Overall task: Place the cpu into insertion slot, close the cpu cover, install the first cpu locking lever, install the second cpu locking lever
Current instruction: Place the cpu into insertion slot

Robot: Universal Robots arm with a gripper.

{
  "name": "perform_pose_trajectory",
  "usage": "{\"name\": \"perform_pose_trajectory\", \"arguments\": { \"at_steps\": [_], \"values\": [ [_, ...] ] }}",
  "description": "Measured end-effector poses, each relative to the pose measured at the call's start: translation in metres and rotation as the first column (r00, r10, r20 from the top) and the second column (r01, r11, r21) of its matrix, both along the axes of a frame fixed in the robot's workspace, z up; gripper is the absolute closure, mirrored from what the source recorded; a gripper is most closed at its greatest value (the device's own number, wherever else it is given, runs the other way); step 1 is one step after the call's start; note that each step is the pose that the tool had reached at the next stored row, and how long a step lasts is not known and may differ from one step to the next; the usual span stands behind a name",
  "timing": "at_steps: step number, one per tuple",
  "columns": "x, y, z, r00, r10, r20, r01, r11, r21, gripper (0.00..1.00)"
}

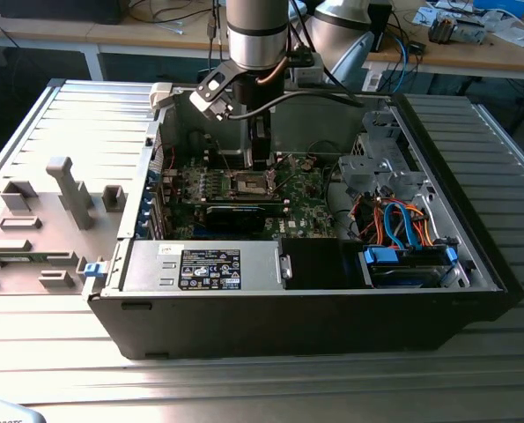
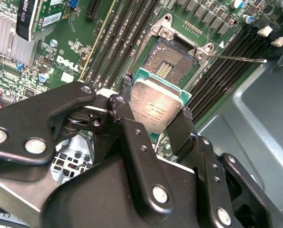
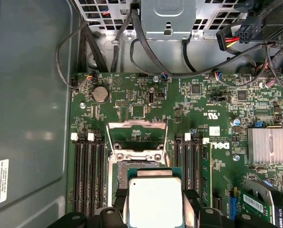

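The gripper [image 2: 155, 110] has its jaws closed on the cpu [image 3: 154, 199]. One black finger [image 2: 179, 128] presses each of two opposite edges, and the chip's dull silver top faces the wrist cameras. The cpu hangs over one edge of the insertion slot [image 2: 169, 64] and partly hides it in both wrist views. It is not seated, and whether it touches the rim cannot be told. Most of the slot's dark contact field lies bare.

On the slot's side away from the gripper, the cpu cover [image 3: 136, 125] stands swung up and open. A thin wire lever [image 2: 236, 58] juts from one corner of the slot, out across the memory slots [image 3: 89, 171]. These long dark slots run in rows on both sides of the insertion slot.

All of this sits on a green motherboard [image 3: 141, 95], with a finned heat sink [image 3: 269, 145] farther off.

In the exterior view the arm [image 1: 256, 31] reaches straight down into an open computer case [image 1: 288, 308]. The case lies on a ridged metal table [image 1: 270, 379], with a grey fixture [image 1: 68, 189] on the exterior view's left.
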State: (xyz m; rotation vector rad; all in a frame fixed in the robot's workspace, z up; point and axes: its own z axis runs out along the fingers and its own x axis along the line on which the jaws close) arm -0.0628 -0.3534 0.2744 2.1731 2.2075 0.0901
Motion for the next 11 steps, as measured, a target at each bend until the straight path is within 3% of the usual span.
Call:
{"name": "perform_pose_trajectory", "arguments": {
  "at_steps": [10,11],
  "values": [
    [0.0,0.0018,-0.0006,1.0,0.0,0.0,0.0,1.0,0.0,0.45],
    [0.0,0.0035,-0.0044,1.0,0.0,0.0,0.0,1.0,0.0,0.45]
  ]
}}
